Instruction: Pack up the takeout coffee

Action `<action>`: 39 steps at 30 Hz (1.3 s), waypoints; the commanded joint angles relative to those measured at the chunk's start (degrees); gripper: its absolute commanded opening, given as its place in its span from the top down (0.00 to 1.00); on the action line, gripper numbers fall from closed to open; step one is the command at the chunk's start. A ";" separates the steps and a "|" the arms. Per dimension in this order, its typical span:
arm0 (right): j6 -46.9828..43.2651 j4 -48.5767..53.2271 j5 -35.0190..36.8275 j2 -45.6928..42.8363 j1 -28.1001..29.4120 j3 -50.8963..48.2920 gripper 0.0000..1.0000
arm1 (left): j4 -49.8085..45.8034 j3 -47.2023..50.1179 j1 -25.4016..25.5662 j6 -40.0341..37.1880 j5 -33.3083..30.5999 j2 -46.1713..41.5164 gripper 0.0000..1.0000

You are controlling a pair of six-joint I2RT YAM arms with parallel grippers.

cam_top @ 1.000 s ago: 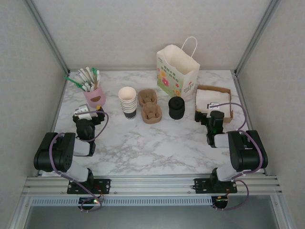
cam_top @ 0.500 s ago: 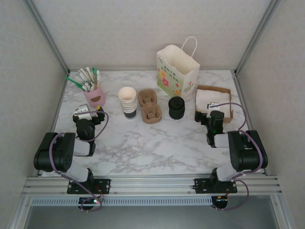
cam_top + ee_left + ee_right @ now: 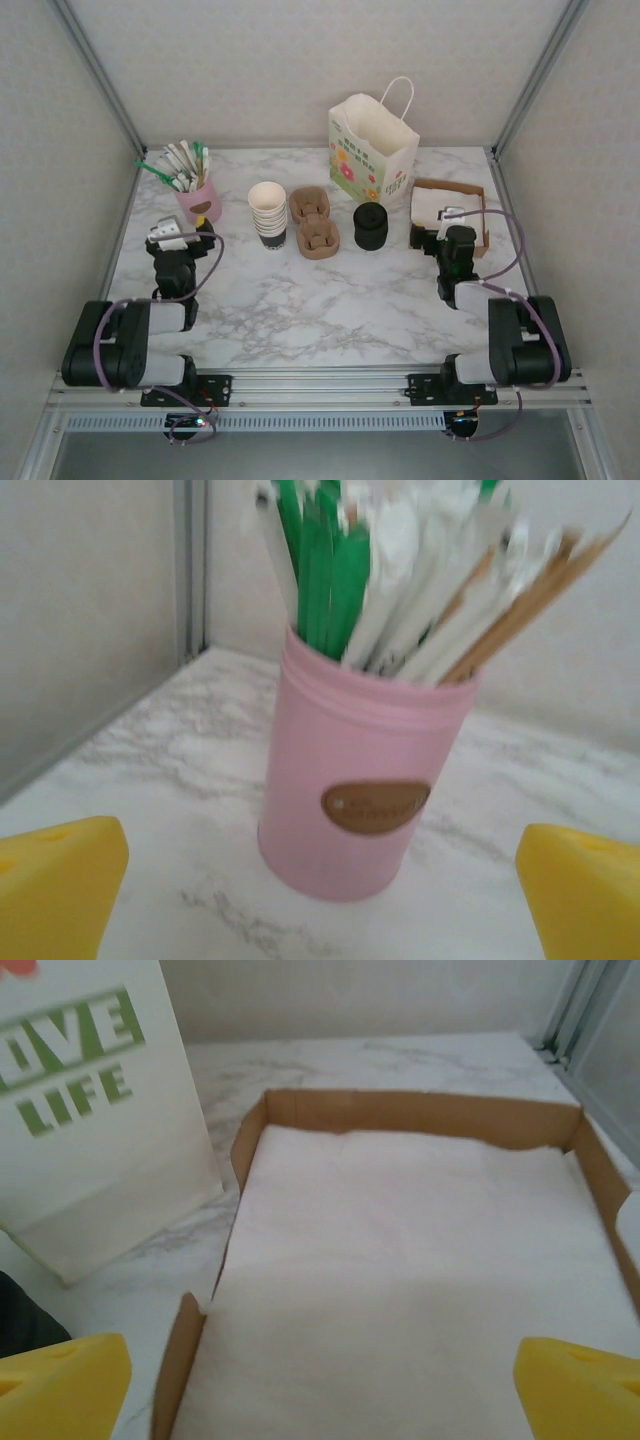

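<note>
Two robot arms are rising at the near edge of a marble worktop (image 3: 330, 300), both with their grip wide open. The left fingers (image 3: 60, 880) stand well apart and clamp nothing. They point at a pink holder (image 3: 360, 790) just ahead of them, which is upright and crammed with green, white and wooden stirrers (image 3: 330, 570). The right fingers (image 3: 60, 1380) are equally spread and empty. They hang at the near end of a shallow cardboard tray (image 3: 420, 1115) lined with white napkins (image 3: 420, 1280).

Between the two arms, towards the back, runs a row of supplies. A lidless stack of cream cups (image 3: 267, 212), its lowest cup banded dark, stands right of the pink holder. Two brown pulp carriers (image 3: 320, 240) sit just beside it, one behind the other. A black stack of lids (image 3: 370, 226) follows on their right. Behind the lids stands a white paper bag (image 3: 372, 150), open at the top, with flowers and green lettering on its side. It is close to the tray's left wall.

All of these lie well apart from the left fingers. The lids and the bag are the nearest to the right fingers. I cannot tell where the takeout coffee is, or how it looks.
</note>
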State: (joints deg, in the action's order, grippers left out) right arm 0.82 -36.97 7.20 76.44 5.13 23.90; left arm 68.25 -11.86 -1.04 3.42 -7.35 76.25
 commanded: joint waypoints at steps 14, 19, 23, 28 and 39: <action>13.92 44.22 -1.40 -36.73 0.54 11.60 0.01 | -27.25 -10.32 9.88 11.96 -2.28 -25.88 0.01; 19.76 63.38 -2.38 -43.68 0.58 18.50 0.01 | -43.98 -15.99 11.44 21.88 -4.22 -32.03 0.01; 22.02 68.49 -2.68 -45.12 0.54 20.53 0.01 | -52.48 -20.60 11.46 22.25 -0.30 -32.88 0.01; 27.58 69.18 -5.50 -43.59 0.49 23.38 0.01 | -56.63 -23.14 11.32 24.42 -1.40 -32.55 0.00; 27.06 66.72 -25.94 -29.63 1.53 31.39 0.11 | -65.38 -30.34 10.07 31.64 3.81 -28.45 0.00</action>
State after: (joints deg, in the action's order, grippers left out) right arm 28.12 30.46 -11.84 44.93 5.74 53.25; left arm 7.01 -38.17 9.63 32.36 -6.61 46.30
